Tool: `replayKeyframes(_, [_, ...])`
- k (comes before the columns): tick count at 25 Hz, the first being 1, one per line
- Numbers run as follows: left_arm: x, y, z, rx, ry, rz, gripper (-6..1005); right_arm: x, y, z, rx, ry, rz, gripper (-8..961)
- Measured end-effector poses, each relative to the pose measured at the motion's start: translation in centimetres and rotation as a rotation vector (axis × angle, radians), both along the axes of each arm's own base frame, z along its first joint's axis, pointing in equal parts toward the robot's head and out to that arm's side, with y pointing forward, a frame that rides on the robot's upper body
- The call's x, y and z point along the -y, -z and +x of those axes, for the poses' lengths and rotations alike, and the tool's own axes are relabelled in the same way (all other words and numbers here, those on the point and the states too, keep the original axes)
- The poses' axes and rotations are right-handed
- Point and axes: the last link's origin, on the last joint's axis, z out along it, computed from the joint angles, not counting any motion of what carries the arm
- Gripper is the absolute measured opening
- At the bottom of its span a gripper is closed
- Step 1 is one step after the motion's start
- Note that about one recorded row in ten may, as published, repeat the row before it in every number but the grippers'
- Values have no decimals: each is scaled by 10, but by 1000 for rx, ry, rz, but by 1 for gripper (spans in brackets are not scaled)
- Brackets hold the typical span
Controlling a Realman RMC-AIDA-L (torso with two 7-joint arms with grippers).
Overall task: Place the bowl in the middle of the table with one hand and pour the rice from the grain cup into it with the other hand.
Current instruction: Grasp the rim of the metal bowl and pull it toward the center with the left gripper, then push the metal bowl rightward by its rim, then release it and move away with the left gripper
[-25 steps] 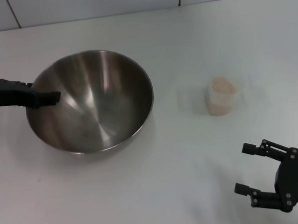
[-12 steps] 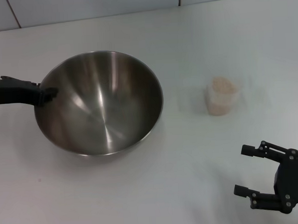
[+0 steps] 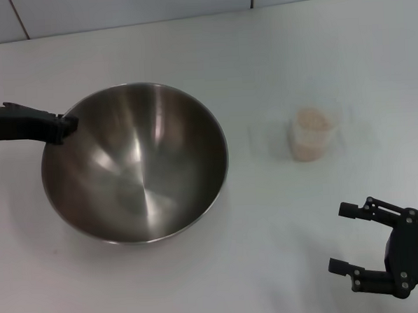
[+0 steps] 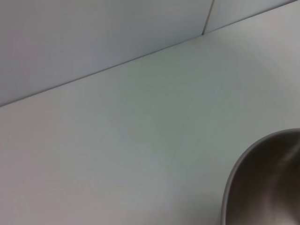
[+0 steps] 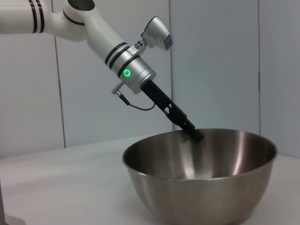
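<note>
- Two grippers are showing: the left gripper (image 3: 66, 126) is reaching in from the left edge with its fingers closed over the rim of the bowl (image 3: 136, 164), one inside the wall and one outside as far as the right wrist view shows (image 5: 194, 135)
- Bowl is sitting left of centre on the surface (image 3: 222, 268), empty and looking slightly tipped toward the camera, though I cannot tell whether it is resting flat
- Judging by this, the bowl-placing step is under way; the bowl is not quite in the middle yet
- Next move is likely calling for the left arm to settle the bowl level nearer the centre, let go of the rim and pull clear without dragging it
- Cup (image 3: 311, 135) is standing upright, well apart from the bowl on its right, with rice (image 3: 312, 120) filling it close to the brim
- Right gripper (image 3: 361, 243) is hanging low at the near right corner, fingers spread apart and holding nothing, near the cup but not touching it
- Nothing is lying between the right gripper and the cup, nor between cup and bowl
- Thin clear walls and a full load are suggesting a gentle squeeze and a level carry, otherwise grains may be spilling before reaching the bowl
- Grey wall (image 3: 117, 7) is running behind the far edge
</note>
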Motion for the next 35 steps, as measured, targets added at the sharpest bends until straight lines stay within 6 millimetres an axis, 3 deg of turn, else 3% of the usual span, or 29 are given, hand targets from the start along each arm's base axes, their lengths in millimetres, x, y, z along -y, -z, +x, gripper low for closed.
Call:
replayKeyframes(7, [-14,-12,9,169,-33,-34,48,-2,0,0,-1,1,-5,825])
replayKeyframes(15, [-27,-11,19,217,-20,-81,42,-4,2,-1,8,-3,-18,825])
replayKeyframes(22, [-42,14,34,174,13,-90,42,-5,3,-2,7,-6,-22,825])
replayKeyframes(27, [-49,28,32,126,7,-75,43,-5,3,-2,6,-7,-22,825])
replayKeyframes(35, [-45,33,25,102,31,-68,42,-5,3,-2,6,-6,-22,825])
